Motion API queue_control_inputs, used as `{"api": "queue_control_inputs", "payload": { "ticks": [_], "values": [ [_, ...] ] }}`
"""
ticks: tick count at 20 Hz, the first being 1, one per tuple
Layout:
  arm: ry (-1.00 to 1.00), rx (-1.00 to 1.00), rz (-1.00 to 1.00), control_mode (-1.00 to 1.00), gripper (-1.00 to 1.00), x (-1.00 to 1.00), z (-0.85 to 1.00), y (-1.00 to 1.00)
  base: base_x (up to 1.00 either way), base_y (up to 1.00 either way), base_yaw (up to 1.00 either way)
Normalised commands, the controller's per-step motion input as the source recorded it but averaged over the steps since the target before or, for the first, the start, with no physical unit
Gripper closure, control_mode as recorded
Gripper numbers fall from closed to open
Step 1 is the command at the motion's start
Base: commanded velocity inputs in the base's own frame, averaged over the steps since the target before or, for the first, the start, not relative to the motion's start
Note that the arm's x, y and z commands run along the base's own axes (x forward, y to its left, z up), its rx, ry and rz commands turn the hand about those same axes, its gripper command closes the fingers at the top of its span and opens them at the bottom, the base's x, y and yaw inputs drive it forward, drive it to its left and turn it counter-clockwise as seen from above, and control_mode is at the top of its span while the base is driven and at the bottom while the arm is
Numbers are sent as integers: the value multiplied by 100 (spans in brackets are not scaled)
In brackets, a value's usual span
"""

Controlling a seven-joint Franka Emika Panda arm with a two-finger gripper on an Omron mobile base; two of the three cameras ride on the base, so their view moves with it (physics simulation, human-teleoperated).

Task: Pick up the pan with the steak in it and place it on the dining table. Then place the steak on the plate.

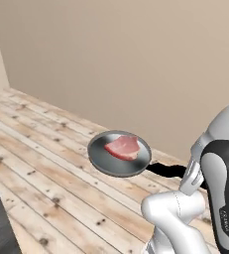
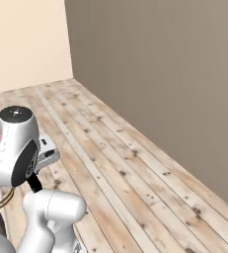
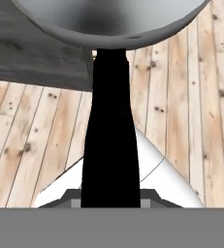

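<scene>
Round grey metal pan [image 3: 113,22] on a straight black handle [image 3: 109,145], seen along the handle.

The pan's curved grey inside spans most of the top edge; its handle runs straight down from the bowl to the bottom edge, widening as it goes. Beneath the pan lie pale knotted wooden floor planks [image 3: 191,97]. A dark grey surface [image 3: 31,58] sits left of the handle, just under the bowl.
</scene>
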Motion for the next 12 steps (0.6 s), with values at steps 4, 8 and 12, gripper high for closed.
{"api": "queue_control_inputs", "payload": {
  "ticks": [4, 8, 12],
  "values": [
    [0, 0, 0, 100, 100, 0, 0, 0, -2, 0, 49],
    [0, 0, 0, 100, 100, 0, 0, 0, -3, 0, 49],
    [0, 0, 0, 100, 100, 0, 0, 0, 3, -7, 34]
  ]
}}
